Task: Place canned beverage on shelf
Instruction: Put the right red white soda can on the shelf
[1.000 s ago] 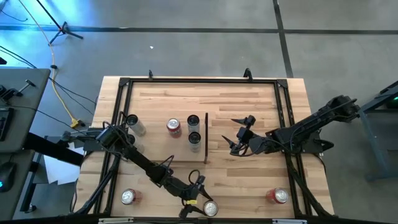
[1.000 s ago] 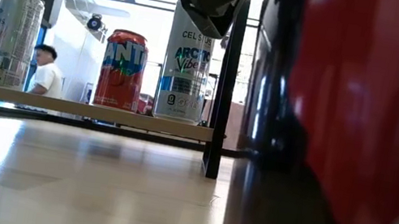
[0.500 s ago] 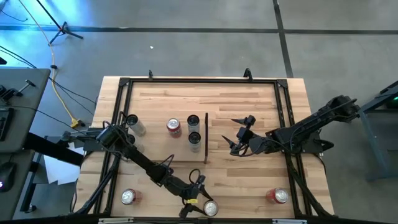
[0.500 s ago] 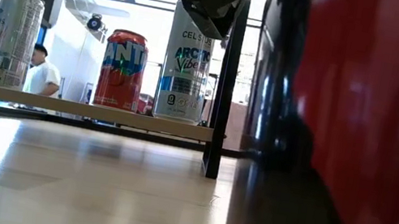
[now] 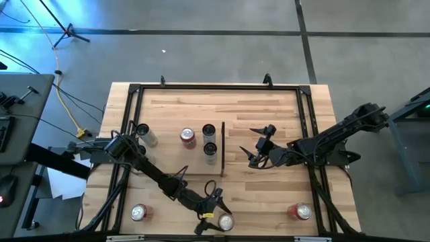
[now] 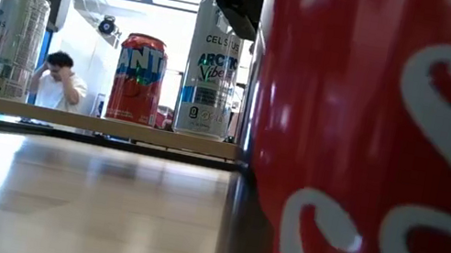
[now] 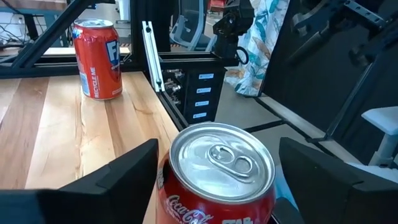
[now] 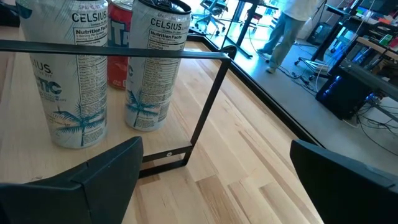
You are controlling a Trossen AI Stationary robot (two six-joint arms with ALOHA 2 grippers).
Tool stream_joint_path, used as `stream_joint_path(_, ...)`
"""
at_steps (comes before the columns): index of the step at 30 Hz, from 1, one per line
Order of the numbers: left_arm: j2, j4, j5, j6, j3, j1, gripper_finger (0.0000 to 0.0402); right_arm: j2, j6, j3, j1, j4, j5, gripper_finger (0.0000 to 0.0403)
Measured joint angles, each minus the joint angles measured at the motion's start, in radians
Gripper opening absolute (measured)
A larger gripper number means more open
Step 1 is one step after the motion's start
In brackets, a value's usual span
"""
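A red Coca-Cola can (image 7: 219,180) stands between the fingers of my left gripper (image 5: 215,216) at the table's near edge, close in front of the low camera (image 6: 379,154). The shelf (image 5: 175,156) is a pale raised panel with a thin dark upright strip (image 5: 222,148) along its right edge. On it stand a red Fanta can (image 5: 187,137) and several silver Celsius cans (image 5: 209,149). My right gripper (image 5: 254,148) is open and empty just right of the strip, facing those cans (image 8: 149,68). My left gripper has opened around the Coca-Cola can's side wall, just below the top rim (image 7: 166,177), its two fingers loose, one on each side. The fingers come slanting from the table's far left. The can stands upright; whether its base is on the table, I cannot tell.
A red can (image 5: 138,213) stands near the near left corner. Another red can (image 5: 301,212) stands near the near right corner and also shows in the left wrist view (image 7: 96,59). A black metal frame (image 5: 309,121) rims the tabletop. A person (image 6: 56,83) shows in the room beyond.
My left gripper has opened a little wider around the Coca-Cola can. In the low view the can now covers the dark finger that stood beside it.
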Motion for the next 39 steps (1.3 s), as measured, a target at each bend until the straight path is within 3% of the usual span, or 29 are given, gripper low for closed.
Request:
stream_joint_path(11,0.0,0.004,0.002,0.024,0.0,-0.007,0.034,0.0,0.0,0.0,0.0,0.0,0.0,0.0393)
stream_joint_path(28,0.122,0.052,0.054,0.03,0.068,0.018,0.0347,0.0,0.0,0.0,0.0,-0.002,0.0,0.0393)
stream_joint_path(33,0.122,0.051,0.056,0.015,0.068,0.024,0.0334,0.0,0.0,0.0,0.0,-0.003,0.0,0.0393)
stream_joint_path(39,0.122,0.05,0.053,-0.016,0.068,0.024,0.0288,0.0,0.0,0.0,0.0,-0.003,0.0,0.0393)
